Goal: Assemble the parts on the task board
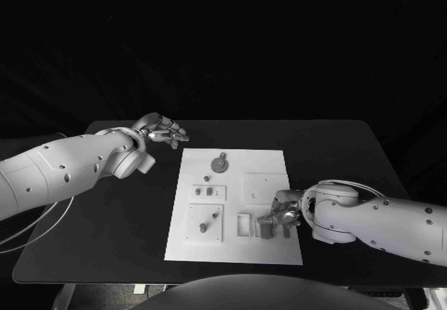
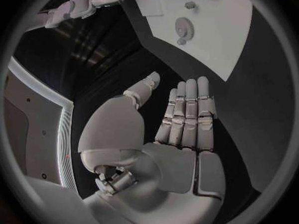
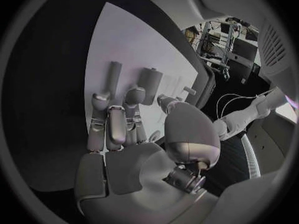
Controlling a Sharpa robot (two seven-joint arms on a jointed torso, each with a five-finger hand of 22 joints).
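The white task board [image 1: 235,248] lies in the middle of the black table. A round grey gear-like part [image 1: 219,164] sits near its far edge, with small parts [image 1: 208,191] and a pegged plate [image 1: 204,224] along its left side. Two grey parts [image 1: 265,227] lie near the board's right front; they show as two grey parts [image 3: 149,78] in the right wrist view. My right hand [image 1: 284,213] hovers right beside them, fingers stretched toward them and holding nothing. My left hand [image 1: 160,131] is open above the table past the board's far left corner, its palm [image 2: 181,134] flat.
Bare black table surrounds the board, with wide room on the left [image 1: 103,219] and at the far right [image 1: 335,148]. The left wrist view shows the gear [image 2: 183,29] on the board and my right hand [image 2: 90,2] beyond it.
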